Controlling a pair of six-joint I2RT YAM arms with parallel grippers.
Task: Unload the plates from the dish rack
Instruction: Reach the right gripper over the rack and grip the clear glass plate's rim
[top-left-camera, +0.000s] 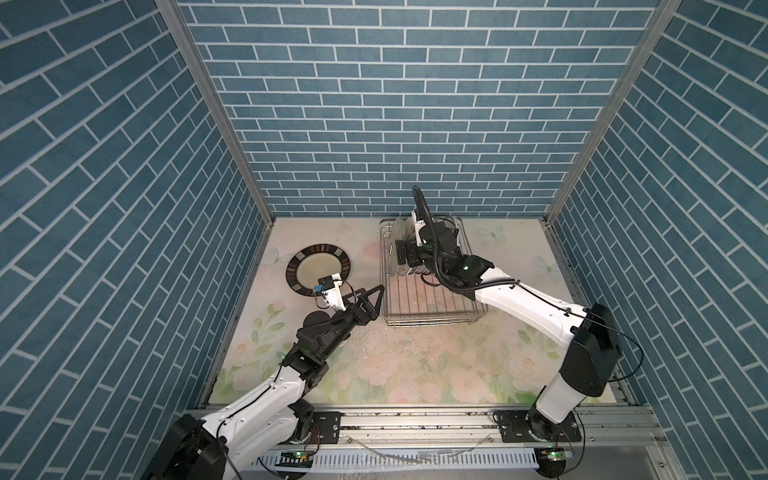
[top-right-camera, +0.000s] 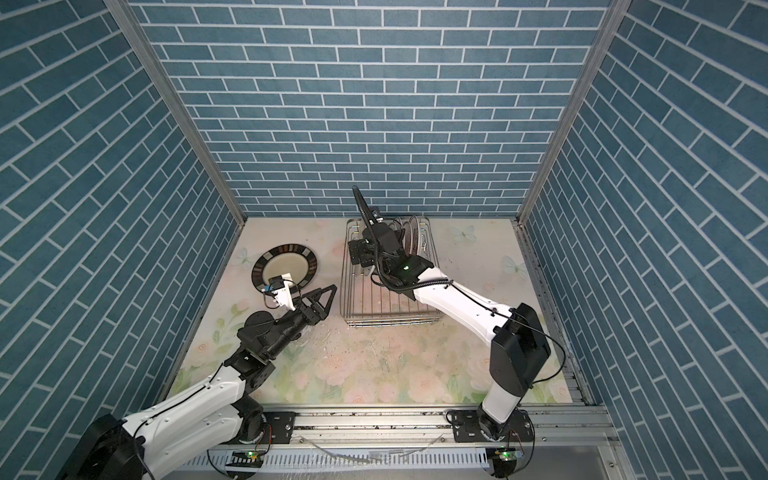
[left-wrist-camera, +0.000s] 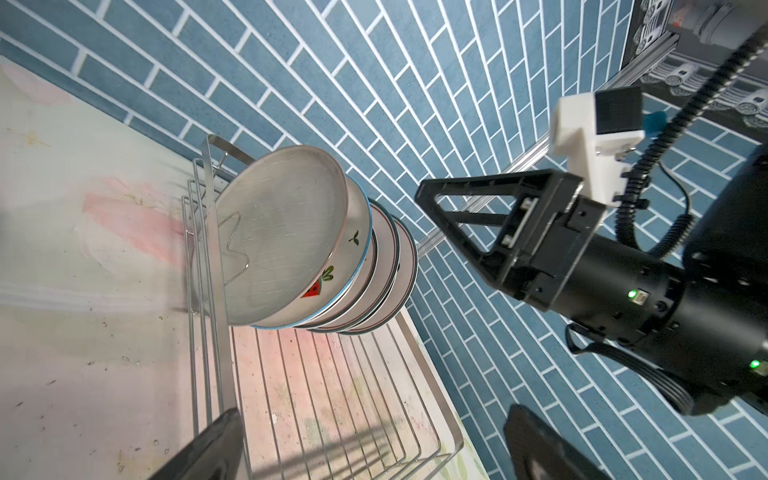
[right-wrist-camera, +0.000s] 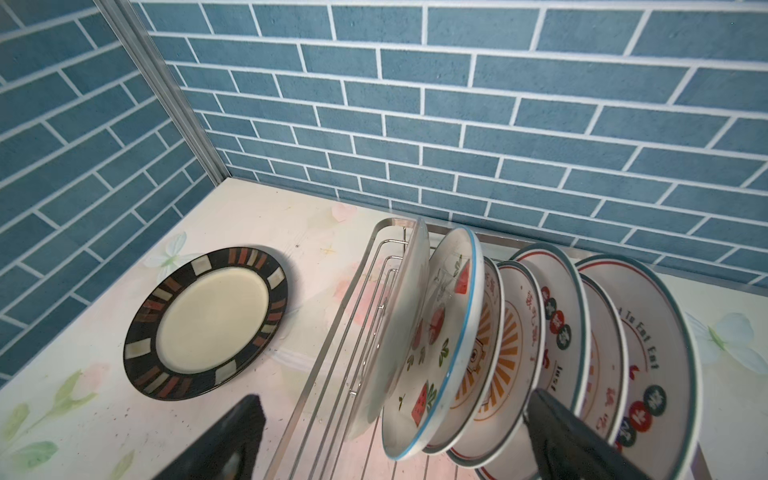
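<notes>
Several plates (right-wrist-camera: 449, 332) are stood upright in the dish rack (top-left-camera: 432, 299); left gripper (left-wrist-camera: 374, 444) and right gripper (right-wrist-camera: 399, 449) are spread apart, empty.

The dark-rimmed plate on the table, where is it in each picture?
Both top views: the dark-rimmed plate lies flat, left of the dish rack.
Left wrist view: not in it.
Right wrist view: flat on the table, beside the dish rack.
Shared landmark: the dish rack, seen in all four.
</notes>
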